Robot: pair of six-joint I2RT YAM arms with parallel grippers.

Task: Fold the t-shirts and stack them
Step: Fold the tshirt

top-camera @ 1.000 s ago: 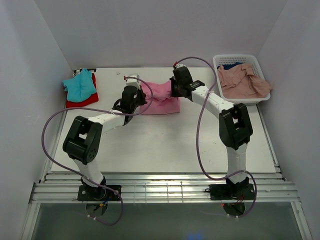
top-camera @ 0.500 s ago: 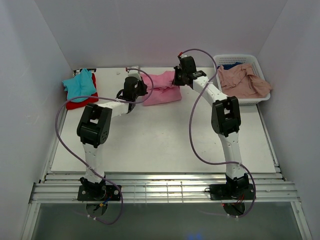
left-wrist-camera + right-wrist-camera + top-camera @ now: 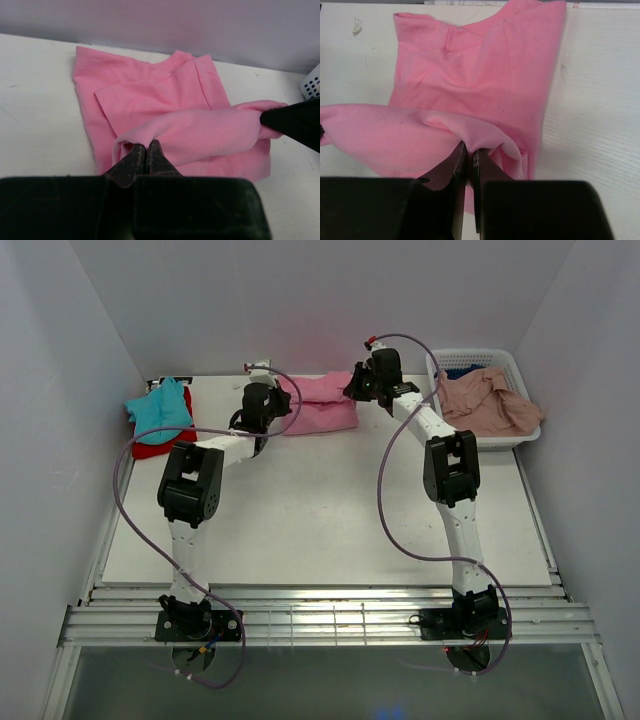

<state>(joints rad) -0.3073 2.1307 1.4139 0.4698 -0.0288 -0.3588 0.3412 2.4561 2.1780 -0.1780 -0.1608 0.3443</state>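
The bright pink t-shirt [image 3: 322,405] lies partly folded at the back middle of the table. My left gripper [image 3: 145,148] is shut on its near edge at the left end [image 3: 272,406]. My right gripper [image 3: 468,150] is shut on the same edge at the right end [image 3: 357,388]. Between them the lifted hem [image 3: 210,132] hangs over the flat part of the shirt [image 3: 490,65]. A teal t-shirt [image 3: 160,407] lies on a red one [image 3: 165,443] at the back left. A dusty salmon-pink t-shirt [image 3: 490,405] fills the basket, with dark blue cloth [image 3: 462,371] behind it.
The white lattice basket [image 3: 520,435] stands at the back right, close to my right arm. The back wall runs right behind the pink shirt. Purple cables loop from both arms over the table's middle.
Both grippers have carried the pink shirt's near edge toward the back wall, folding it over. The shirt has shifted back with them and both arms are stretched further.
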